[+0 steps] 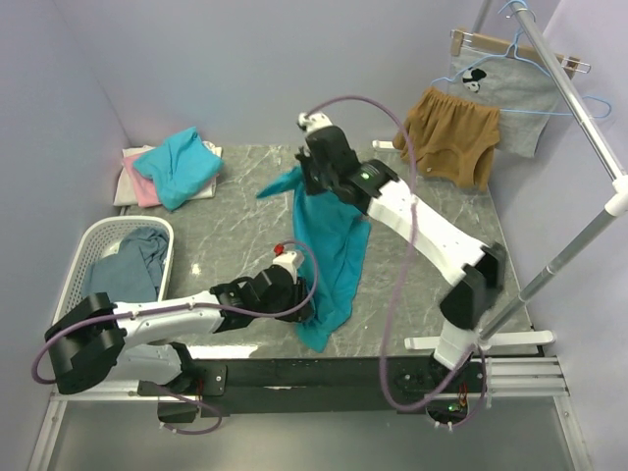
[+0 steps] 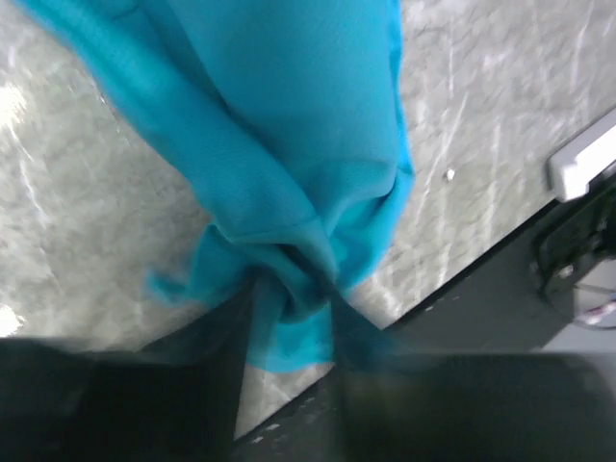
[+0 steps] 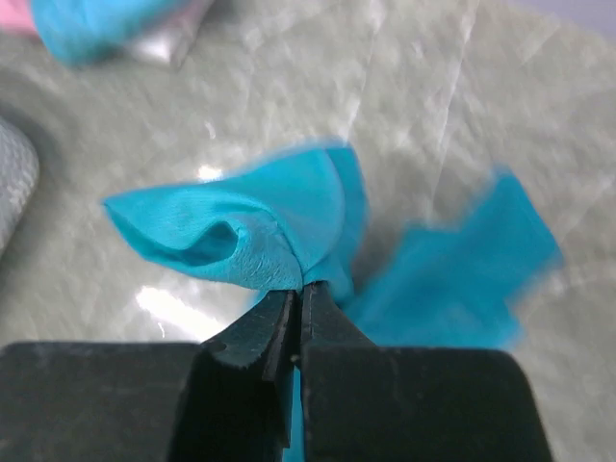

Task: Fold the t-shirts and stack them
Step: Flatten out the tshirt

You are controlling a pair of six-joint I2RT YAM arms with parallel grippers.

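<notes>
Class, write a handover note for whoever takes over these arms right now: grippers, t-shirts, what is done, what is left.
Right gripper: shut on the teal t-shirt, holding its top end above the table.
Left gripper: at the shirt's lower end; grip unclear, view blurred.
Far-left pile: teal on pink and white.
Basket: slate-blue garments waiting.
Left: fold and stack this shirt, then probably the basket's.

Grey marble table (image 1: 235, 231), stacked t-shirts (image 1: 177, 167) at far-left corner

Right hand (image 3: 298, 289) high, pinched closed; left hand (image 2: 289, 332) low, perhaps ajar
</notes>
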